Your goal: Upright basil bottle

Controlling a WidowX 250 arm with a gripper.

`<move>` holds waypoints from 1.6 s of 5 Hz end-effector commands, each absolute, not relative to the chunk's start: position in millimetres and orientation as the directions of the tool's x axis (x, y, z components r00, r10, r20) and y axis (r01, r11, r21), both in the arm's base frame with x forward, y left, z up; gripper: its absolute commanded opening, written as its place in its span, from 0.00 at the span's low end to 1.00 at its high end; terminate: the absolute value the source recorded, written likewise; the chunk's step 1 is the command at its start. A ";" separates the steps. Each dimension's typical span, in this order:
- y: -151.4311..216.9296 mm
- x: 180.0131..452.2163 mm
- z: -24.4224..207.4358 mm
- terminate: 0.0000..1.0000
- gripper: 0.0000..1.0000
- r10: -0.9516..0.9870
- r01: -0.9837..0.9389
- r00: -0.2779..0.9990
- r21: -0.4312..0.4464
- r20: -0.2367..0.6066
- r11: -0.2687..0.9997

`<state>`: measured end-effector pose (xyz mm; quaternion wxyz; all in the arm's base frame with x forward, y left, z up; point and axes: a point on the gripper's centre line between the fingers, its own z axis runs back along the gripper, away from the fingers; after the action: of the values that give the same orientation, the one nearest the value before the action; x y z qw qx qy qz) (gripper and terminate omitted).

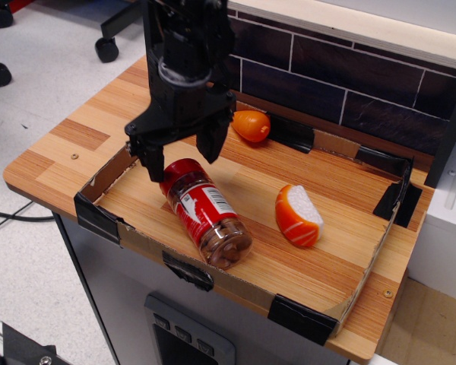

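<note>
The basil bottle (205, 213) lies on its side in the shallow cardboard tray (99, 209) on the table (61, 144), red cap toward 11 o'clock, base toward 5 o'clock; it must be gripped near the cap to be tipped upright; so the end effector (181, 158) hangs over the cap end, jaws spread wide, one finger at each side, holding nothing; whether a finger touches the cap is unclear.
</note>
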<state>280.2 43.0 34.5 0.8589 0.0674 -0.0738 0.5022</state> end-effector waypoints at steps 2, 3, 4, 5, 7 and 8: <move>45.0 275.7 24.4 0.00 1.00 0.849 -0.877 0.475 0.053 0.229 0.477; 47.5 276.9 23.0 0.00 1.00 0.850 -0.879 0.473 0.052 0.232 0.475; 45.7 275.5 19.3 0.00 1.00 0.841 -0.870 0.488 0.062 0.234 0.488; 46.6 274.3 16.9 0.00 0.00 0.857 -0.881 0.468 0.037 0.215 0.472; 50.0 273.3 48.8 0.00 0.00 0.789 -0.828 0.547 0.042 0.279 0.559; 51.1 273.4 82.6 0.00 0.00 0.752 -0.799 0.572 0.012 0.329 0.602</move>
<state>273.0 51.9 71.8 0.8852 0.0905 -0.1203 0.4401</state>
